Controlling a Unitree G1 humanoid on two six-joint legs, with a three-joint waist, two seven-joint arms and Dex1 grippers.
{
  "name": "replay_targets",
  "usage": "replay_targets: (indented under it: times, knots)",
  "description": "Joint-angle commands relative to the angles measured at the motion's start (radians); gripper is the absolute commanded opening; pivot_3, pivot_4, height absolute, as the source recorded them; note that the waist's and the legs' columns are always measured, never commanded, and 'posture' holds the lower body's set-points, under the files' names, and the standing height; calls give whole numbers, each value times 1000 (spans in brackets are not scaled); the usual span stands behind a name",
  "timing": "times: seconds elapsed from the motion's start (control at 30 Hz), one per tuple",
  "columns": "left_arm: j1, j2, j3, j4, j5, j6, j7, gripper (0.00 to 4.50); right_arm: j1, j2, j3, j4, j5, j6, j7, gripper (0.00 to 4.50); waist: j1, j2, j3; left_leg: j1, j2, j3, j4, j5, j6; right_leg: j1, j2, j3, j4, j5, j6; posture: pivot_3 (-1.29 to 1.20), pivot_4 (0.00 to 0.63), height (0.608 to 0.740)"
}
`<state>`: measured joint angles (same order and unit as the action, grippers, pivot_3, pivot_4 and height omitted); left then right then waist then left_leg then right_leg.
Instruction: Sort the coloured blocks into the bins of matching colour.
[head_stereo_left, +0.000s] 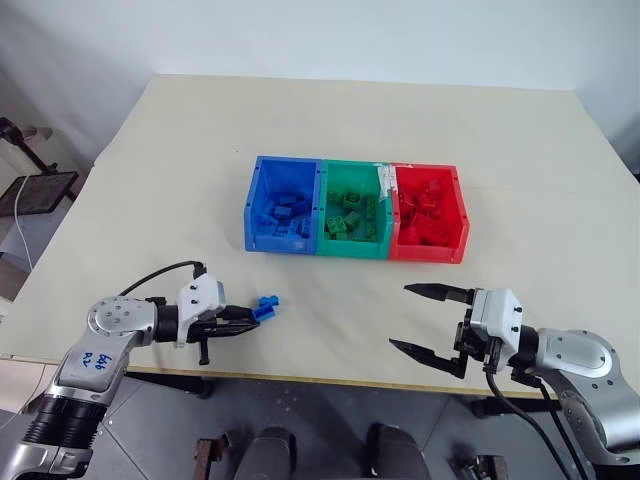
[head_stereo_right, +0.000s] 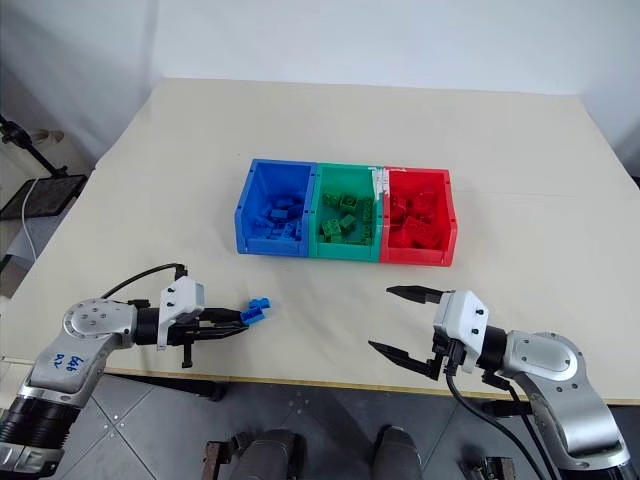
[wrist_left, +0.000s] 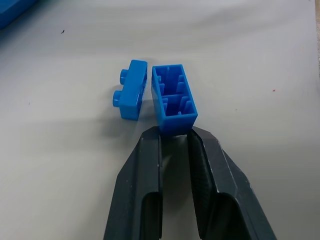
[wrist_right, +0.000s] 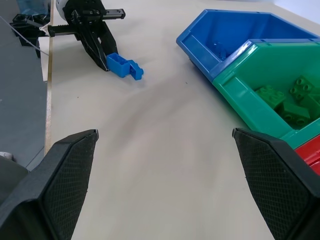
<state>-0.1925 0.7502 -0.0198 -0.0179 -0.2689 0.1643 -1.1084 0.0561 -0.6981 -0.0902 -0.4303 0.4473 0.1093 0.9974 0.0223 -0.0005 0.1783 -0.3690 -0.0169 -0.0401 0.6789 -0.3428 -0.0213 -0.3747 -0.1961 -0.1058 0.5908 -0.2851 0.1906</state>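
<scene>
Nearest the front edge of the cream surface (head_stereo_left: 150, 150), at the lower left of the head view, my left gripper (head_stereo_left: 252, 318) has its jaws pinched narrow on the end of a blue block (wrist_left: 173, 99), which lies on its side with the hollow underside showing. Just beside that block, on the side toward the bins, a second, thinner blue block (wrist_left: 132, 89) rests on the surface with its studs pointing away from the first; I cannot tell whether the two touch. At the lower right of the frame, my right gripper (head_stereo_left: 420, 318) hangs just above the surface with its jaws spread wide and nothing between them, pointing across toward my left gripper. Farther back, near the middle of the frame and well apart from both grippers, the three joined bins sit in a row. On the left is the blue bin (head_stereo_left: 262, 205), holding blue blocks. The green bin (head_stereo_left: 331, 180) in the middle holds green blocks, and the red bin (head_stereo_left: 456, 215) on the right holds red blocks. A small white piece (head_stereo_left: 384, 180) sits on the wall between green and red.
</scene>
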Motion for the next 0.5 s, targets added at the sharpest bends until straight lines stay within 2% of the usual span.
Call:
replay_targets:
  times: [0.03, 0.1, 0.23, 0.37, 0.5]
  knots:
    - [-21, -20, 41, -8, -73, -27, -36, 389, 7, 11, -27, -27, 22, -15, -14, 4500, 0, 0, 0, 0, 0, 0, 0, 0, 0, 0, 0, 0, 0, 0, 0, 0, 150, 740]
    - [-38, -41, 85, -30, -145, -11, -45, 389, 25, 16, -55, -41, 41, -8, -31, 4500, 2, 0, 0, 0, 0, 0, 0, 0, 0, 0, 0, 0, 0, 0, 0, 0, 150, 740]
    - [-144, -94, 131, -24, -188, 33, 47, 389, 49, 44, -139, -72, 102, 32, -115, 4500, 4, 0, 0, -1, 0, 0, 1, 0, 0, 0, 0, 0, 0, 0, 0, 0, 150, 740]
    - [-279, -148, 105, 46, -133, 73, 155, 389, 47, 82, -216, -88, 148, 68, -212, 4500, 2, 0, 0, 0, 0, -1, 2, 0, 0, 1, 0, 0, 0, 0, 0, 0, 150, 740]
    - [-458, -238, 61, 208, -52, 87, 285, 389, 63, 85, -253, -75, 117, 35, -226, 4500, 3, 0, 0, 0, -1, 0, 1, 0, 0, 0, 0, 0, 0, 0, 0, 0, 150, 740]
